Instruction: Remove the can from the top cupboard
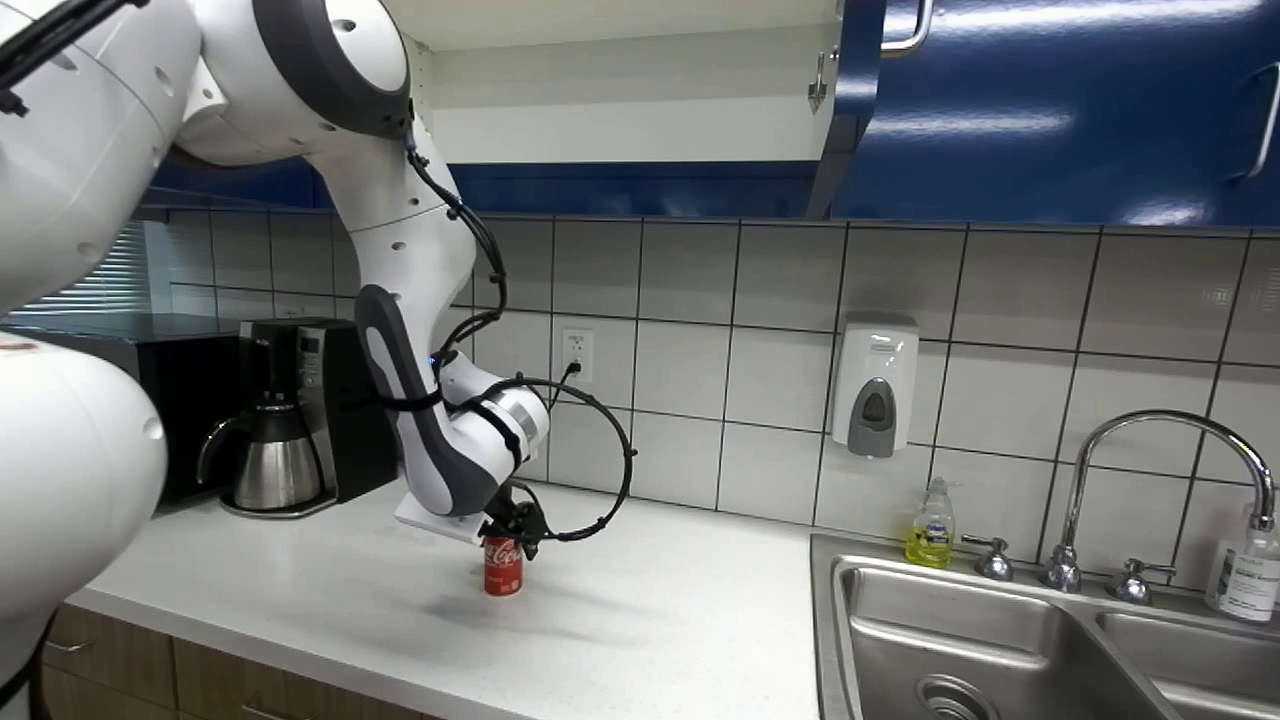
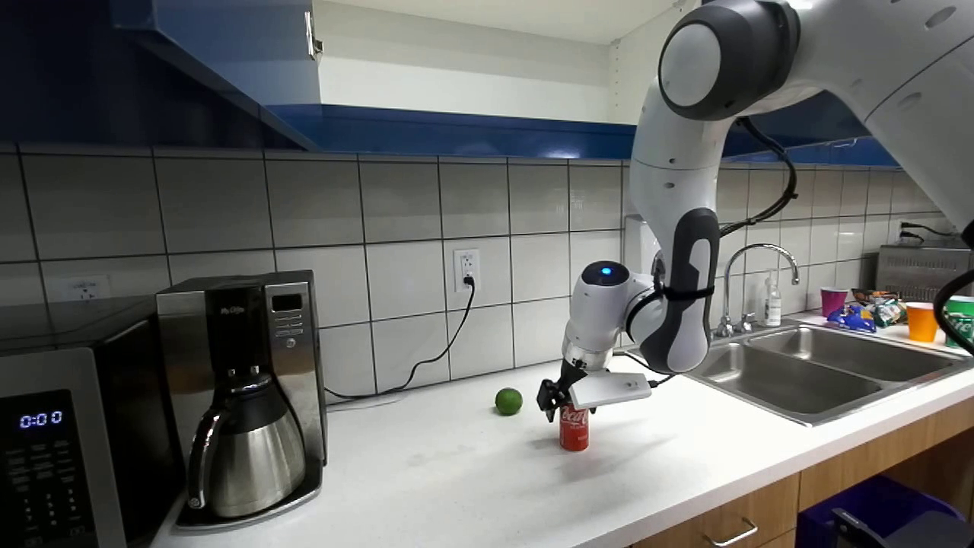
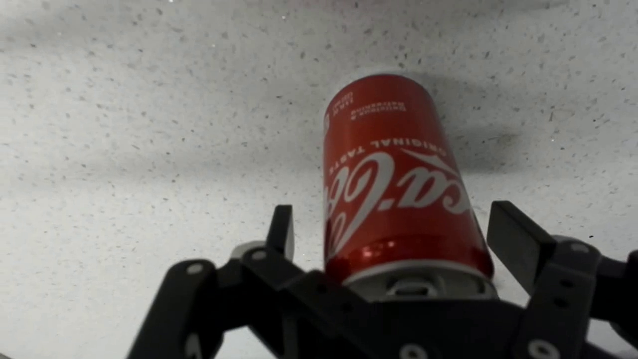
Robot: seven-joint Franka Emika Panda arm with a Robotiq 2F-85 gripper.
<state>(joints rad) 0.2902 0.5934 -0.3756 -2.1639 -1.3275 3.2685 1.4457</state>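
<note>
The can (image 3: 398, 184) stands upright on the counter (image 1: 680, 620) before me, below the open cupboard (image 1: 640, 110), with the coffee maker (image 2: 300, 373) to the left and the sink (image 1: 828, 600) to the right; so I judge it is already out. The gripper (image 3: 394, 227) is around its upper part with the fingers (image 3: 282, 227) spread. I see a gap beside one finger; the other is just beside the can, and I cannot tell if it touches. Also I cannot tell if the can is full. Full, it should be stiff and a little heavy; without drink, light and easy to dent. The painted side looks smooth, maybe slippery, so I would take it evenly and gently at mid-side.
</note>
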